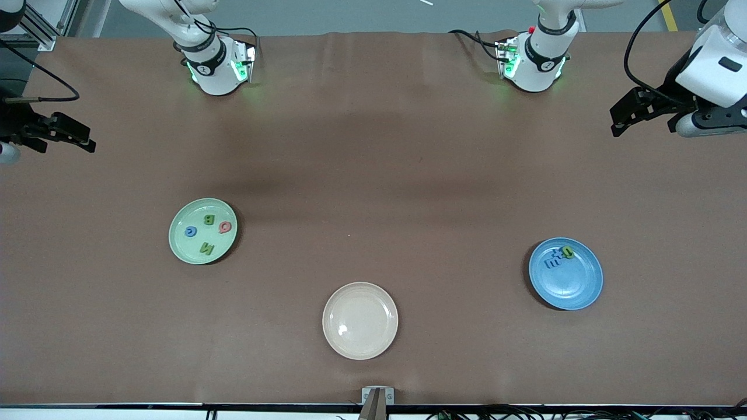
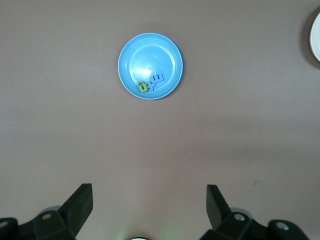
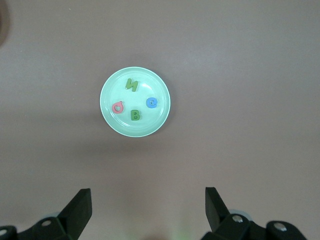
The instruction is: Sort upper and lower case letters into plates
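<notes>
Letters (image 1: pixel 208 231) sit sorted in the green plate (image 1: pixel 178 245) and blue plate (image 1: pixel 575 291); left gripper (image 2: pixel 148 210) and right gripper (image 3: pixel 147 210) hang wide open, empty, at the desk's ends. Any further reach might scatter them.

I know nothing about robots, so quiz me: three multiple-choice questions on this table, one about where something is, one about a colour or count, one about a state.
1. Where is the red letter?
A. in the pale green plate
B. in the blue plate
C. on the table

2. How many letters lie in the pale green plate?
A. two
B. four
C. six

3. What does the beige plate hold?
A. letters
B. nothing
C. a cup

Answers:
1 A, it lies beside the green B.
2 B, four separate pieces show.
3 B, its inside is bare.
</notes>
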`<state>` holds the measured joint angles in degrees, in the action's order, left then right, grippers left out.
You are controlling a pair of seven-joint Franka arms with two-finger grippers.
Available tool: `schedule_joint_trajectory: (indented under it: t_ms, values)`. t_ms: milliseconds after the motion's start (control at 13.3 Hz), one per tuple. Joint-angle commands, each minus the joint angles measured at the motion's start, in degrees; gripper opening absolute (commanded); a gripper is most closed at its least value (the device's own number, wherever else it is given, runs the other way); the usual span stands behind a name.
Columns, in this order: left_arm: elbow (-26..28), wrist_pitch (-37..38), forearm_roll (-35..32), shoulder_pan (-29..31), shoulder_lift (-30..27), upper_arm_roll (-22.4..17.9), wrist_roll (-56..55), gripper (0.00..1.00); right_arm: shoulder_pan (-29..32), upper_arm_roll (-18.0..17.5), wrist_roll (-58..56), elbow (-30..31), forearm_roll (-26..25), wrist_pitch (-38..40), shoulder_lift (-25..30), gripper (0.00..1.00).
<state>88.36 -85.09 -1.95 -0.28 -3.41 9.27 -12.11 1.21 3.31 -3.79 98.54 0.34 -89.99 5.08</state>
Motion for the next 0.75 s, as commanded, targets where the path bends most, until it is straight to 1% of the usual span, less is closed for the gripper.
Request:
schedule_joint_trajectory:
  t_ms: [0,150,300,675]
  values:
    - [-1.44,0.89,0.28,0.46,0.25,-0.30,2.69,1.00,1.08,-0.85,0.37,0.25,0.89,-0.37,0.64,1.00]
    - [-1.53,0.89,0.36,0.54,0.25,-0.48,2.88,1.00,1.16,-0.76,0.28,0.16,2.46,-0.63,0.72,1.00]
    - [-1.53,0.89,0.36,0.54,0.25,-0.56,4.01,1.00,1.16,-0.76,0.19,0.16,2.73,-0.72,0.72,1.00]
    - [-1.70,0.89,0.37,1.33,0.25,-0.56,4.99,1.00,0.73,-1.11,-0.07,0.08,0.02,-1.42,0.81,1.00]
